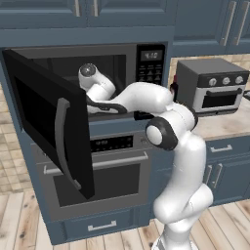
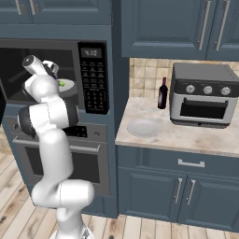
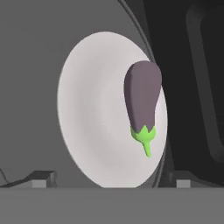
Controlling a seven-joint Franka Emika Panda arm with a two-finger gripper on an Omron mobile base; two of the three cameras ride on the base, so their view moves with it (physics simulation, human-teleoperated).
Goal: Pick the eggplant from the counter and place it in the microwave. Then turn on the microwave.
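Observation:
The eggplant (image 3: 141, 98), dark purple with a green stem cap, lies on a white plate (image 3: 92, 113) inside the microwave (image 1: 150, 63). Its green cap also shows in the right base view, on the plate (image 2: 66, 87) in the microwave (image 2: 95, 79). The microwave door (image 1: 49, 122) is swung wide open to the left. My arm reaches into the cavity. My gripper (image 3: 111, 180) hangs open above the eggplant, apart from it, with nothing between its fingertips (image 3: 43, 177).
A wall oven (image 1: 97, 176) sits under the microwave. On the counter (image 2: 186, 135) to the right stand a grey toaster oven (image 2: 203, 95), a dark red bottle (image 2: 162, 93) and a pale plate (image 2: 144, 127). Blue-grey cabinets hang above.

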